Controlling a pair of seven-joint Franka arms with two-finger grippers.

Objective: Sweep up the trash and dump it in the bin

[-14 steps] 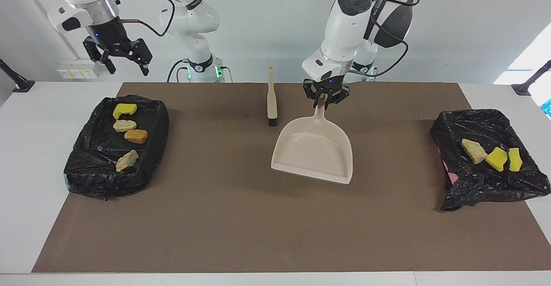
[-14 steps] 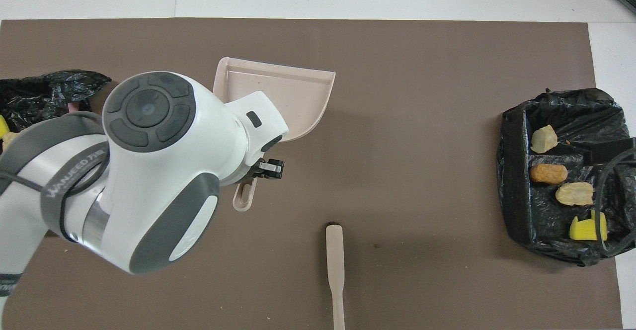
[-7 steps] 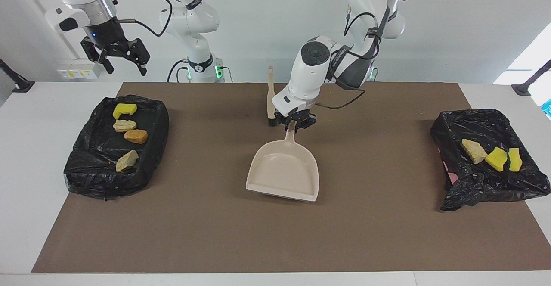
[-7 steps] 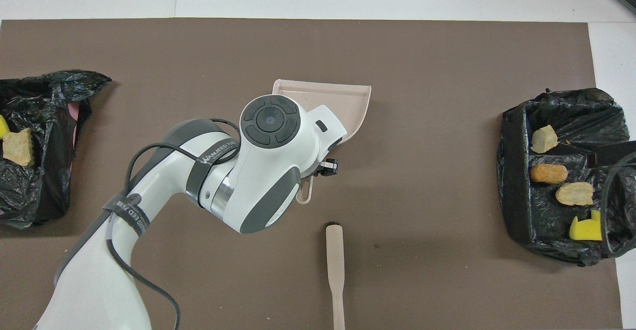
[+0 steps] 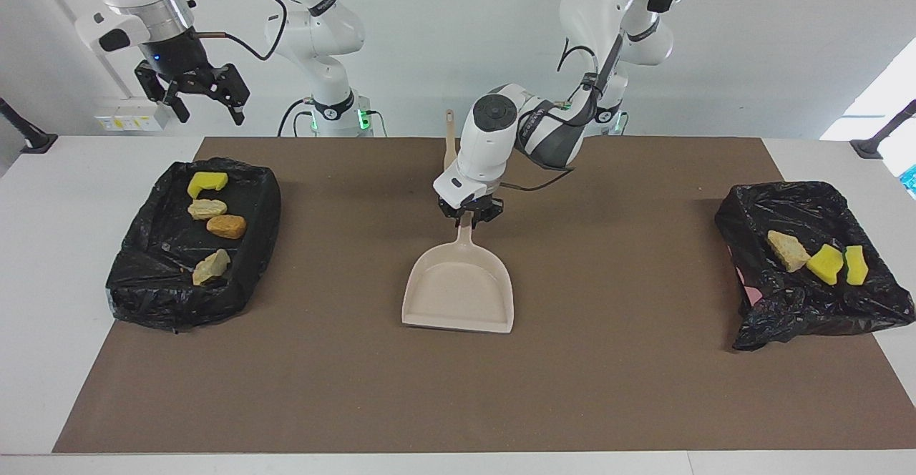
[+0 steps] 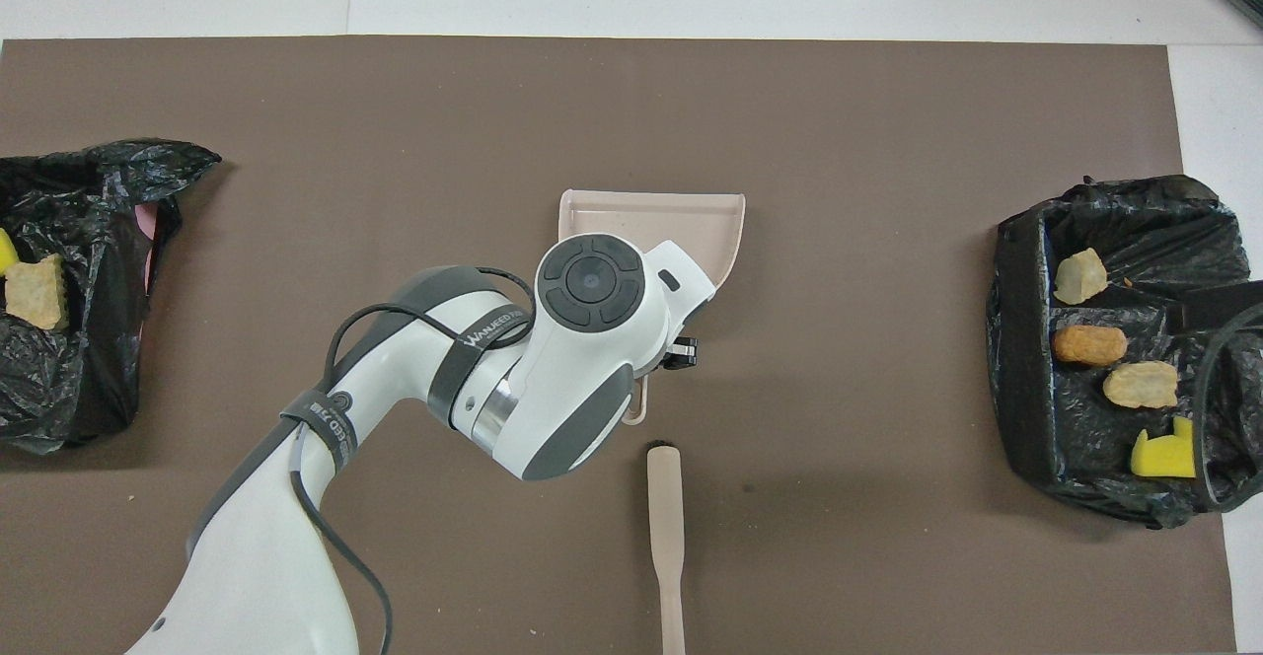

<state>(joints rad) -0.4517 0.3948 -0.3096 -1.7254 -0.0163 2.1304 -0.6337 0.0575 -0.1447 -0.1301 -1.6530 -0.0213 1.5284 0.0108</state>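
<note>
Trash [image 5: 217, 226] already lies in both black-lined bins [image 5: 143, 282], none loose on the counter [image 5: 615, 382].
Left pincer [image 5: 469, 215] grips the empty dustpan [image 5: 459, 295] handle mid-counter, likely parking it; right pincer [image 5: 204, 99] waits, fingers spread, empty.

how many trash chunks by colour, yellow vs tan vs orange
yellow chunks: 3
tan or beige chunks: 3
orange chunk: 1
total: 7, all in the two bins
</note>
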